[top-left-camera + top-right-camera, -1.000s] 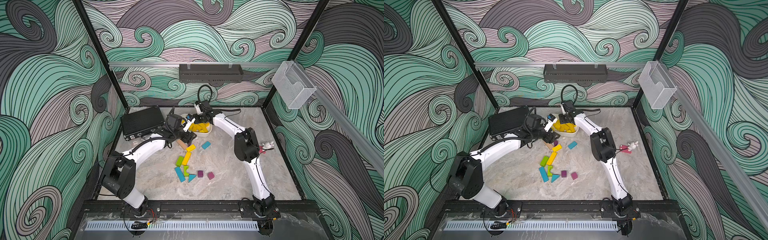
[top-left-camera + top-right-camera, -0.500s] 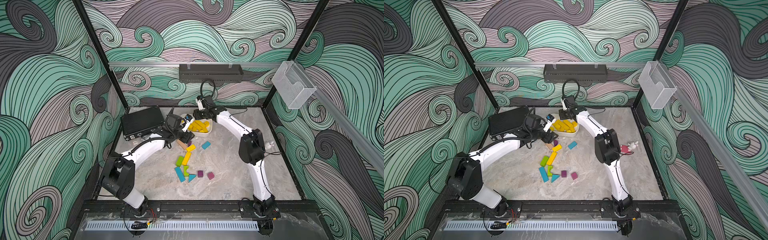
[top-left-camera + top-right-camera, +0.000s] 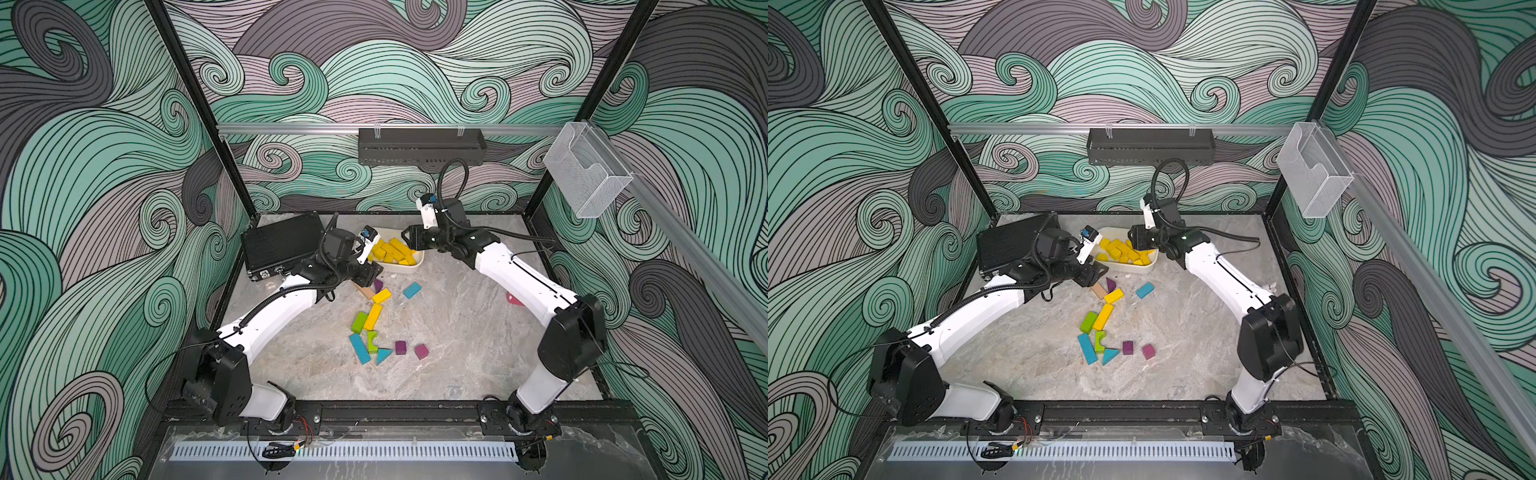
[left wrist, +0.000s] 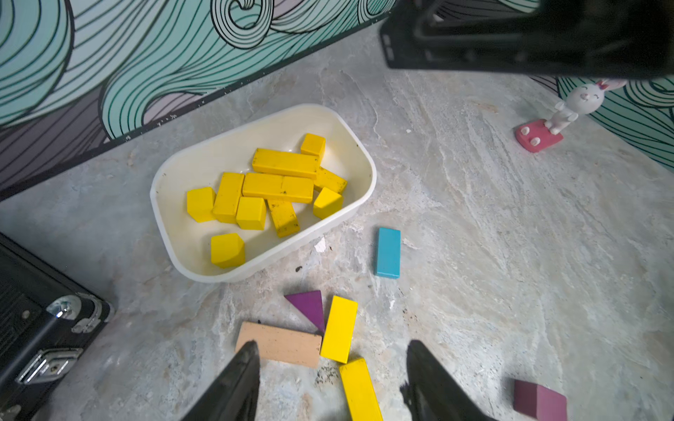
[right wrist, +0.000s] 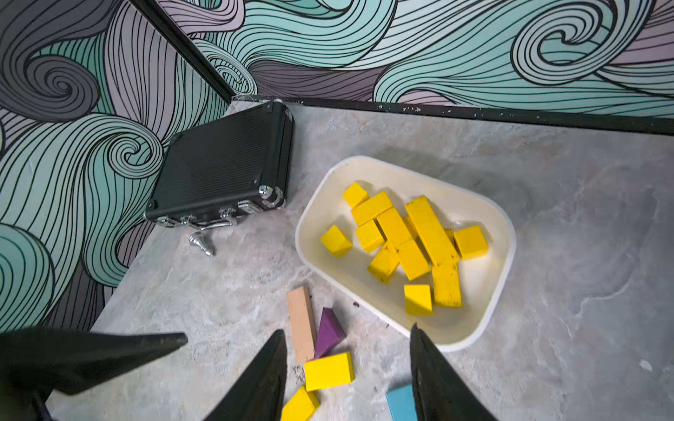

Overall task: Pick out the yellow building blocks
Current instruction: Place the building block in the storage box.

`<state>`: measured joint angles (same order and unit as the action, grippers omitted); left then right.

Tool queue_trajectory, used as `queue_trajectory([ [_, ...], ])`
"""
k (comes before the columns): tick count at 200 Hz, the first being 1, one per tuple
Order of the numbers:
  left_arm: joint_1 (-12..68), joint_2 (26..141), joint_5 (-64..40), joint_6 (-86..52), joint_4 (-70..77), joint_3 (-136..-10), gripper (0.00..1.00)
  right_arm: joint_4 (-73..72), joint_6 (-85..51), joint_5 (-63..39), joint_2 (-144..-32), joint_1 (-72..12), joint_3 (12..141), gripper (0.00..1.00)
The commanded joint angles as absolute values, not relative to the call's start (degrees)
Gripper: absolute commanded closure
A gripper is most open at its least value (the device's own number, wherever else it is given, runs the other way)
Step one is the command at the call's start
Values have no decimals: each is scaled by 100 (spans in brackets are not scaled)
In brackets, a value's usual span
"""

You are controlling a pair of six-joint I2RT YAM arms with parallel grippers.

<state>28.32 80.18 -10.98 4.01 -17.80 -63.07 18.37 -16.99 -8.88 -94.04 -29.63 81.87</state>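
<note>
Yellow blocks [image 4: 278, 187], roughly 10, already lie piled in the white tray [image 4: 204, 164] at the back of the bench [image 3: 457, 332]. 2 more are out on the bench: a short yellow block [image 4: 339, 329] and a long yellow block [image 4: 360, 390] just beside it.

Step in hand, as I judge it: lining up for the next pick, near the end of the sort.

- Left arm [image 3: 282, 309]: stretched forward from its front base, wrist tipped down close to the near side of the tray. Jaws apart, nothing between them. In the left wrist view they straddle the spot where the tan bar [image 4: 279, 344] meets the 2 loose blocks.
- Right arm [image 3: 515, 276]: elbow raised, forearm running toward the back, wrist hanging over the other end of the tray. Jaws apart and empty. The right wrist view also frames the short block.

What your next move calls for:
- Send 1 arm only. Both point at the same patch, so they could meet.
- The short block touches the tan bar at 1 end, and the purple wedge [image 4: 310, 306] sits against its side. Close across its narrow width, or you will drag the neighbours.
- Lift clear, carry it over the rim, then release.
- Leave the blue block [image 4: 387, 252] and the green blocks [image 3: 359, 322] alone.
</note>
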Motion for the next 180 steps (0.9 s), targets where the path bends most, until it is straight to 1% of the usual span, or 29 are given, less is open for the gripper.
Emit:
queue_trajectory([
  [1, 2821, 7800, -1362, 211, -2148, -6189, 38, 1499, -1838, -1005, -8744, -2965, 7585, 45],
  [65, 2863, 7484, -1321, -488, -2620, -5600, 42, 1016, -2374, -1152, -6511, -3100, 5131, 44],
  [86, 2922, 7361, -1253, -626, -2628, -5350, 42, 998, -2469, -1155, -6023, -3143, 4565, 43],
  [117, 2980, 7216, -1205, -702, -2607, -5107, 42, 1079, -2466, -1272, -5629, -3185, 4188, 42],
  [146, 2997, 7145, -1221, -644, -2626, -4993, 43, 873, -2349, -1557, -5523, -3276, 4043, 42],
  [180, 3015, 7092, -1307, -541, -2733, -4992, 43, 766, -2237, -1762, -5619, -3444, 4137, 35],
])
